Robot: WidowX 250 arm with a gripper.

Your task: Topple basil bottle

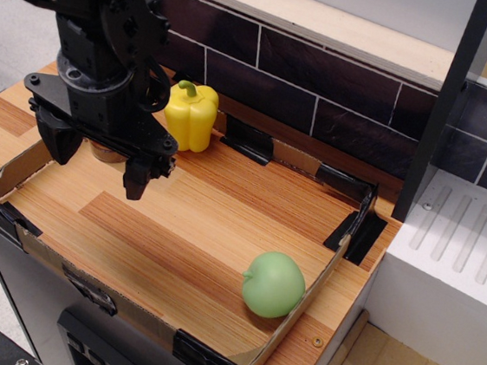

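My black gripper hangs over the back left of the wooden tray floor. Its two fingers are spread wide apart, so it is open. Between them, just under the gripper body, shows a small brownish rounded piece, seemingly the lower end of the basil bottle. The bottle's red cap and label are hidden behind the gripper, and I cannot tell whether the fingers touch it or whether it is upright. A yellow pepper stands right behind the gripper against the back wall.
A green apple lies at the front right corner of the cardboard-rimmed tray. A dark brick wall runs along the back. A black post and a white drainer stand at the right.
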